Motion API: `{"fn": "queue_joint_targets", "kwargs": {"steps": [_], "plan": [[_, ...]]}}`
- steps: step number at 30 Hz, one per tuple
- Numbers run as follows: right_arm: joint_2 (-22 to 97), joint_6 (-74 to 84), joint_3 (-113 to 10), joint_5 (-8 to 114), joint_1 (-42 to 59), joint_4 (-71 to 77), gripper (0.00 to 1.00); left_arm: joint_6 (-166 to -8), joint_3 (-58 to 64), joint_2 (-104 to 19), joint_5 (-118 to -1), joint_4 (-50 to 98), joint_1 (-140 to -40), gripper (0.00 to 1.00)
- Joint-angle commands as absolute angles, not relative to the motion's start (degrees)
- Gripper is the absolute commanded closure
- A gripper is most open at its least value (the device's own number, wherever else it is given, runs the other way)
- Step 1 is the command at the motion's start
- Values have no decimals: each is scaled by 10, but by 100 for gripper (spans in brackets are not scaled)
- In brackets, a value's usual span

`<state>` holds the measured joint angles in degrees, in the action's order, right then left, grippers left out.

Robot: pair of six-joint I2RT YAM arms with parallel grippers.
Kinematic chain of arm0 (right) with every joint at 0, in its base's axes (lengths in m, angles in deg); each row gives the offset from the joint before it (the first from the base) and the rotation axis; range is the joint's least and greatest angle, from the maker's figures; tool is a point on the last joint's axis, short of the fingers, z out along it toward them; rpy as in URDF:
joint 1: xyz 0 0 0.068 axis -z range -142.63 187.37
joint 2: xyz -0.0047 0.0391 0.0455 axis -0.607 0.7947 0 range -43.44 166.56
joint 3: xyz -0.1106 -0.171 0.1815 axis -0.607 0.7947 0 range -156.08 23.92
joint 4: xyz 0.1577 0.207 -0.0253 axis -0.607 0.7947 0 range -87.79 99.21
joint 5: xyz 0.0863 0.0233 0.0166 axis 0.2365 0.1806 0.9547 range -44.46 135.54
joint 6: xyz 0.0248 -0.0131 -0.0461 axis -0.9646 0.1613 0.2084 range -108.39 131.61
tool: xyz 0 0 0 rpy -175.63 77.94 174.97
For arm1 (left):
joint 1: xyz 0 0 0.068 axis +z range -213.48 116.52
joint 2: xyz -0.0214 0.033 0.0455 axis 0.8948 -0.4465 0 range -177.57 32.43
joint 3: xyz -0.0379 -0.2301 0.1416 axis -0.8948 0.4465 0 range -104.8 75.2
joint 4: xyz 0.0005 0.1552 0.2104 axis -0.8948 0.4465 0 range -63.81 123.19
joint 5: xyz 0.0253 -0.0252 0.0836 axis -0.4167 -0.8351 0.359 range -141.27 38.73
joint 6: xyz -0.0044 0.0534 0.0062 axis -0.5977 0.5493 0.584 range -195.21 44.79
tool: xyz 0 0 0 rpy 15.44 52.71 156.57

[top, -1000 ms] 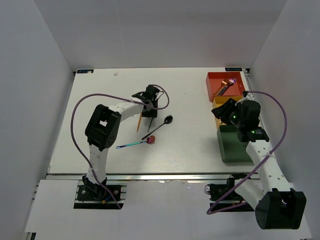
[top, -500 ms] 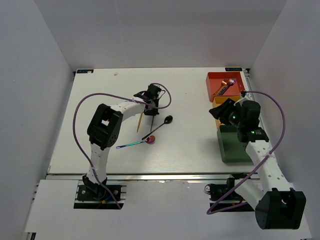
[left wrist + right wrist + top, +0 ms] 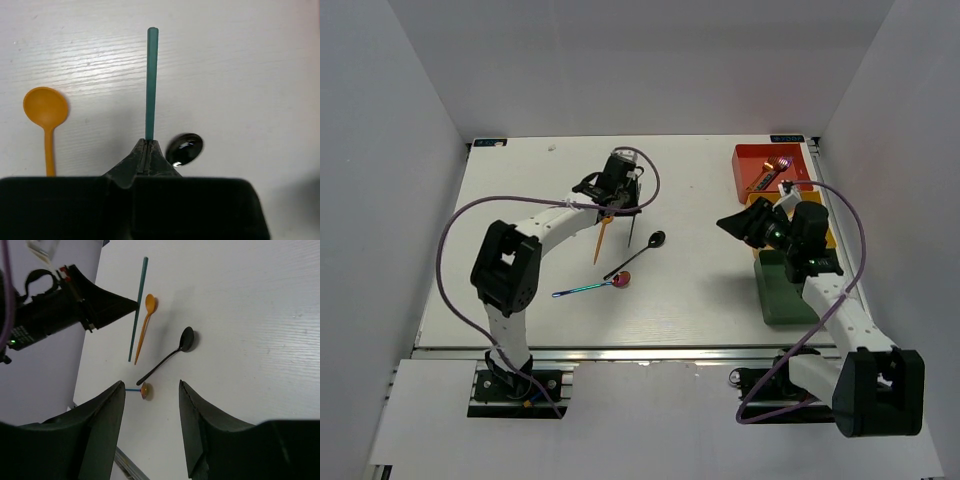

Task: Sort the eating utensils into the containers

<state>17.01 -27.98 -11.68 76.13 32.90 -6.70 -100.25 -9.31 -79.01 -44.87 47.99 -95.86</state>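
Observation:
My left gripper (image 3: 629, 208) is shut on a teal chopstick (image 3: 631, 232) near its middle. In the left wrist view the chopstick (image 3: 151, 85) sticks out straight ahead of the closed fingertips (image 3: 146, 145), above the table. An orange spoon (image 3: 602, 238), a black spoon (image 3: 642, 252) and an iridescent spoon (image 3: 590, 288) lie on the white table just beside it. My right gripper (image 3: 730, 223) hangs open over the table left of the containers, nothing between its fingers (image 3: 107, 410). The right wrist view shows the same spoons (image 3: 167, 360) ahead of it.
A red-orange tray (image 3: 745, 155) at the back right holds a gold utensil (image 3: 763, 181) and a purple one (image 3: 782, 163). A yellow tray (image 3: 757, 201) is mostly hidden under my right arm. A dark green tray (image 3: 785, 295) lies nearest.
My left gripper has shut on the teal chopstick and lifted it toward the back. My right gripper has swung left, away from the trays, out over the table.

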Motion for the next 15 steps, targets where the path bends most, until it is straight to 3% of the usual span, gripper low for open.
{"fn": "queue_joint_targets", "kwargs": {"steps": [1,9,15], "plan": [[206,-304,-129,782,304,-151,47,-1026,-65,-722,-493,425,-965,100],[333,-296,-240,705,191,-171,45,-1089,33,-651,-621,333,-984,100],[373,-333,-262,575,159,-125,43,-1117,83,-595,-613,292,-995,100]]}}
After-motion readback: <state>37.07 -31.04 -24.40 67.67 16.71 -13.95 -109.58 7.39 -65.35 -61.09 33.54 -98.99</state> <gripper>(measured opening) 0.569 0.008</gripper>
